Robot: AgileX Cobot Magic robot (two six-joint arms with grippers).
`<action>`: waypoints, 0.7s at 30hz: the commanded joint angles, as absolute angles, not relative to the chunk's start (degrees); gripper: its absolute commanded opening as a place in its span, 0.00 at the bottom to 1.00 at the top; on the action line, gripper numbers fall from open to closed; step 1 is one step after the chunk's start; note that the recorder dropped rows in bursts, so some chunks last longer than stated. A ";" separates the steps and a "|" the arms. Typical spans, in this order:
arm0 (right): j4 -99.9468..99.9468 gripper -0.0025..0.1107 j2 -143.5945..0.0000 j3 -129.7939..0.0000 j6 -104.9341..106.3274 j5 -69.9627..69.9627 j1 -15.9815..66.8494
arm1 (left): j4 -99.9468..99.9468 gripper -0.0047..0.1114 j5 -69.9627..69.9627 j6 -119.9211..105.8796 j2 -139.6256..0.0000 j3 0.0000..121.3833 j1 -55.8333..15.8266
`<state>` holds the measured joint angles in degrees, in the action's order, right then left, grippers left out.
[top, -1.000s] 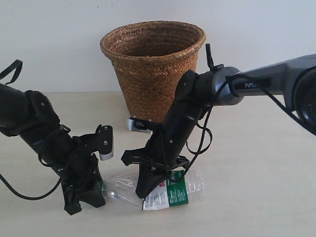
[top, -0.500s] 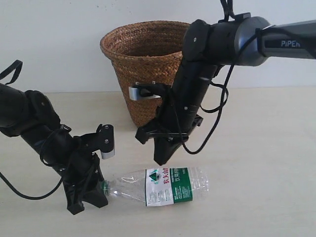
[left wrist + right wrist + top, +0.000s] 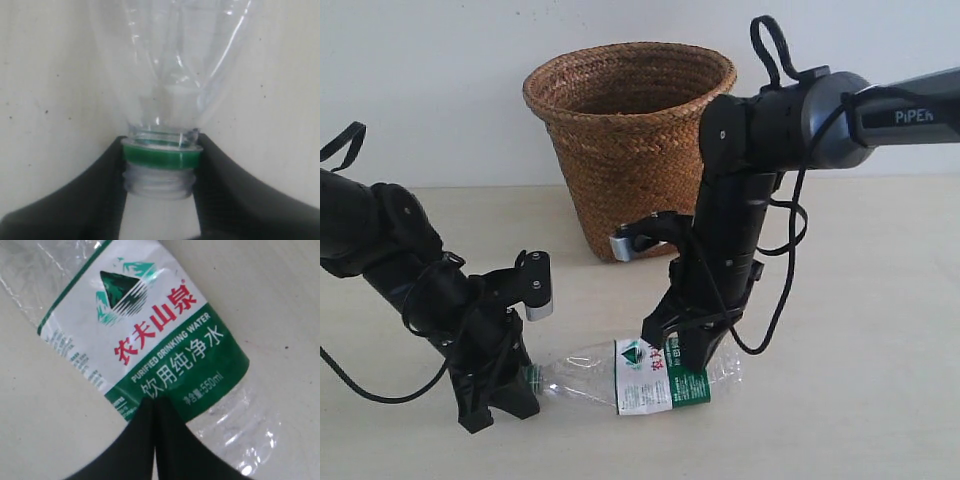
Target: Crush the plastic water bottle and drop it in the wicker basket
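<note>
**Pale tabletop, bottle lying flat between two claws**

Beige table [image 3: 860,400] and a plain white wall [image 3: 420,80] frame the scene. The wicker basket [image 3: 620,130] stands upright at the back of the table, close to the wall.

The plastic water bottle [image 3: 575,378] lies on its side on the table in front of the basket, well apart from it, with its neck pointing to the left of the exterior view. The left gripper [image 3: 510,395] is clamped on that neck. In the left wrist view its two black fingers [image 3: 100,190] press against either side of a green ring [image 3: 161,156], and bare clear screw thread shows below the ring.

The right gripper [image 3: 682,350] points down onto the bottle's label [image 3: 150,340], its fingers brought together with only a thin slit between them and nothing held. Whether the tips press into the plastic cannot be told.

The label reads 农夫山泉 in red beneath a green mountain emblem. On the green band below, white print reads "PURIFIED DRINKING WATER", 饮用纯净水 and "550ml". The right arm [image 3: 840,105] carries the word "PiPER" in white.
</note>
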<state>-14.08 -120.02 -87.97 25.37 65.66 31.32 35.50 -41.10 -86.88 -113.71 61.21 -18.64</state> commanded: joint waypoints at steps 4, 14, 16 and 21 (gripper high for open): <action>-10.81 0.02 -127.53 -87.31 25.95 59.38 30.79 | 35.55 0.08 -42.22 -86.73 -113.36 61.37 -18.71; -11.30 0.02 -128.03 -87.41 24.33 62.02 30.79 | 35.55 0.08 -42.22 -86.73 -113.36 61.37 -18.71; -12.85 0.02 -125.87 -87.41 23.29 63.78 30.79 | 35.55 0.08 -42.22 -86.73 -113.36 61.37 -18.71; -15.49 0.02 -116.10 -87.41 24.09 66.43 30.79 | 35.55 0.08 -42.00 -86.73 -113.36 61.37 -18.71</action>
<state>-16.71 -121.10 -87.73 23.67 64.91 31.17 35.50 -41.47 -86.88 -113.71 61.21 -18.64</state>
